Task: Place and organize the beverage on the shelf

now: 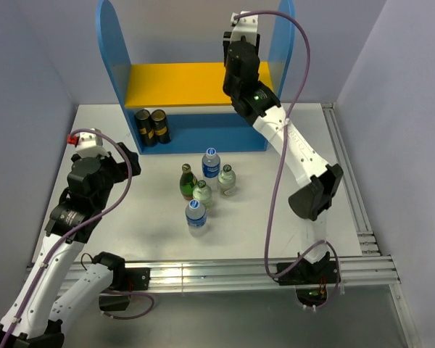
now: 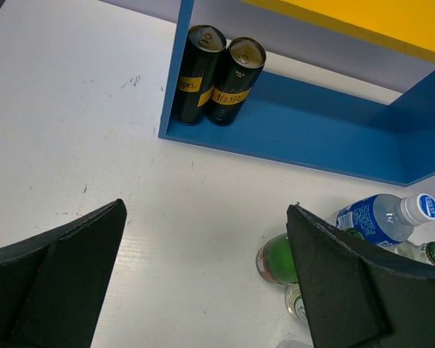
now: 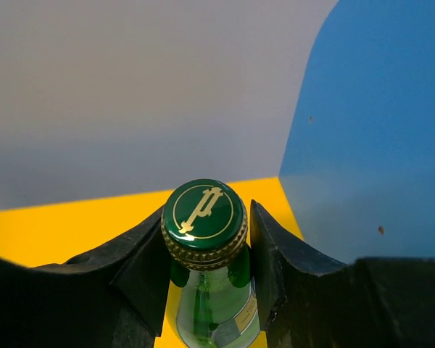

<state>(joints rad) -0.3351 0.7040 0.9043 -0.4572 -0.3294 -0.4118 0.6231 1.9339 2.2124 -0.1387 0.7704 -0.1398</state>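
Note:
My right gripper (image 3: 206, 250) is shut on the neck of a clear bottle (image 3: 203, 214) with a green and gold cap. It holds it over the right end of the shelf's yellow upper board (image 1: 174, 83), beside the blue side panel (image 3: 377, 130). I cannot tell whether the bottle's base touches the board. On the table stand a green bottle (image 1: 187, 181), two blue-label bottles (image 1: 211, 163) (image 1: 196, 215) and two short clear bottles (image 1: 227, 179) (image 1: 202, 194). My left gripper (image 1: 127, 161) (image 2: 203, 254) is open and empty, left of the cluster. The green bottle (image 2: 275, 261) stands well to its right and far below it.
Two black-and-gold cans (image 1: 151, 127) (image 2: 217, 76) stand at the left end of the shelf's blue lower level (image 2: 312, 130). Grey walls close in the left, right and back. A metal rail (image 1: 348, 196) runs along the table's right edge.

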